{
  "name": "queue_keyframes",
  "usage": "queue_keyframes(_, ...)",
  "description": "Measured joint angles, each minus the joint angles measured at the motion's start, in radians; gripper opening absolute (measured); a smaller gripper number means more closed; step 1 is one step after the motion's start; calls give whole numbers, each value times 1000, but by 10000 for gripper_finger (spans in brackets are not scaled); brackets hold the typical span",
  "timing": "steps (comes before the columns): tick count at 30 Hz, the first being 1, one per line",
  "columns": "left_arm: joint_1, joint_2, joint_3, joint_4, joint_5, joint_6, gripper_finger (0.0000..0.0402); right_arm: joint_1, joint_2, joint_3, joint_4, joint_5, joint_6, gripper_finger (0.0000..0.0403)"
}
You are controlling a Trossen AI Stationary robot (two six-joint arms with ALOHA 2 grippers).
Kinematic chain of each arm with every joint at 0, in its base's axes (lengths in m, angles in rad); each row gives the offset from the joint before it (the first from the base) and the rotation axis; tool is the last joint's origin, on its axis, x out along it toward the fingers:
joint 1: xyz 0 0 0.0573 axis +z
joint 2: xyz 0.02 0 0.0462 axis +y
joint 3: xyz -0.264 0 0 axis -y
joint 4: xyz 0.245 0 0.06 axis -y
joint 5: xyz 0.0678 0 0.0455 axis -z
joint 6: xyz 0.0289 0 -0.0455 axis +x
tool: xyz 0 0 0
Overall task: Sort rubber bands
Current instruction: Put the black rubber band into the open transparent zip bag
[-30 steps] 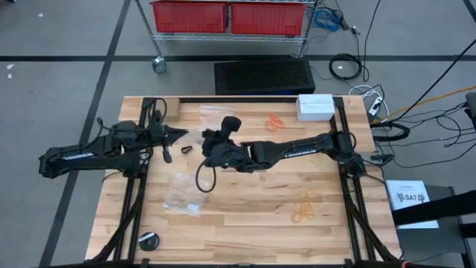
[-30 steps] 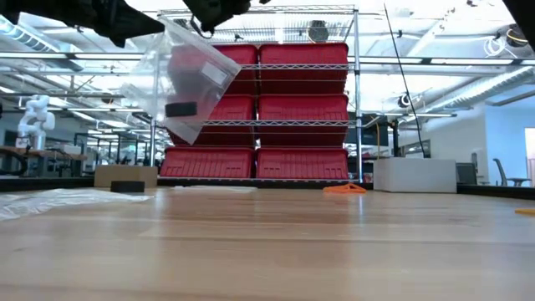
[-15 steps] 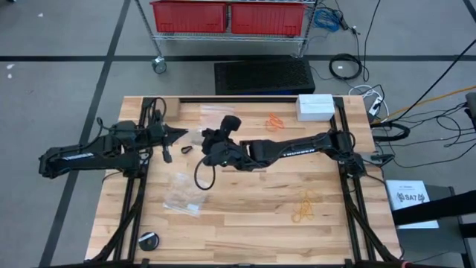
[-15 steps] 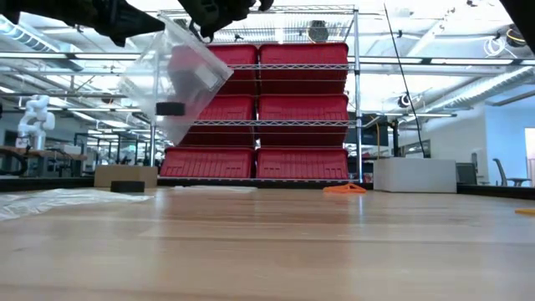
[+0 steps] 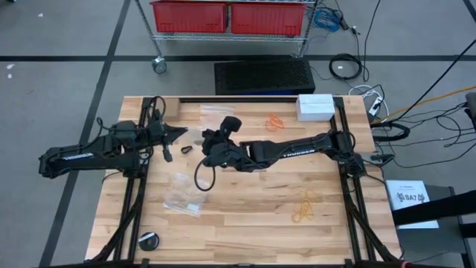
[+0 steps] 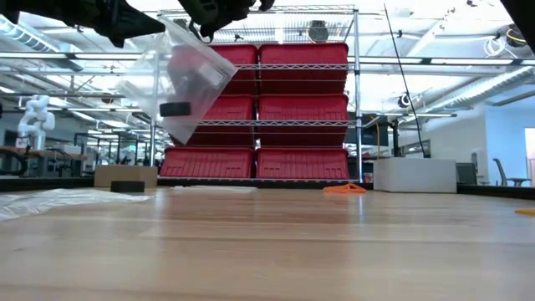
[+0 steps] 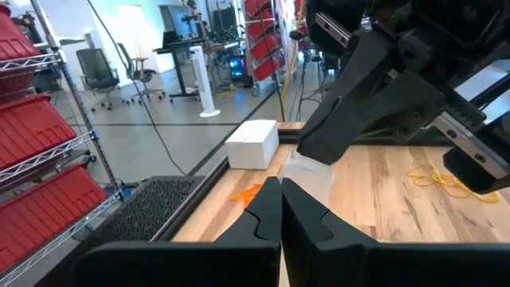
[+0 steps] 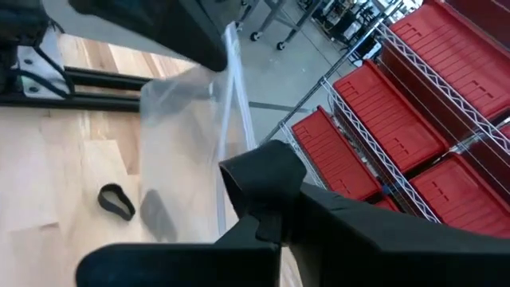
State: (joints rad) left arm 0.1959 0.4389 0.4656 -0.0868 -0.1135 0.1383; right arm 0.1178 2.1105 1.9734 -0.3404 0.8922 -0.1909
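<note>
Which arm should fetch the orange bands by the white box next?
Right, probably. The orange bands lie beside its forearm, far from the left gripper. But the right gripper holds a black rubber band and must release first.

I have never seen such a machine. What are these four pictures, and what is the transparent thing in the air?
Two robot arms work at a wooden table. One picture looks down from above, one looks level across the table, and two come from cameras on the wrists. The left gripper and the right gripper meet near the middle; the right holds a black rubber band, and the left holds up a clear plastic bag, shut on an edge; something dark sits inside it. On the table lie orange rubber bands, yellow rubber bands, one black rubber band, more clear bags and a white box.
</note>
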Motion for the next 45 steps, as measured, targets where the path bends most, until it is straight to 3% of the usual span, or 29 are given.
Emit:
queue_keyframes(22, 0, 0, 0, 3, -25, -2, 0, -16, 11, 0, -38, -60, 117, 0)
queue_keyframes(37, 0, 17, 0, 3, -34, -3, 0, 2, 10, 0, -11, -51, 75, 0)
queue_keyframes(41, 0, 17, 0, -6, -26, -3, 0, 0, -44, 0, -275, -108, 149, 0)
queue_keyframes(45, 0, 17, 0, 1, -25, -2, 0, -14, -71, -1, -651, -310, 364, 0)
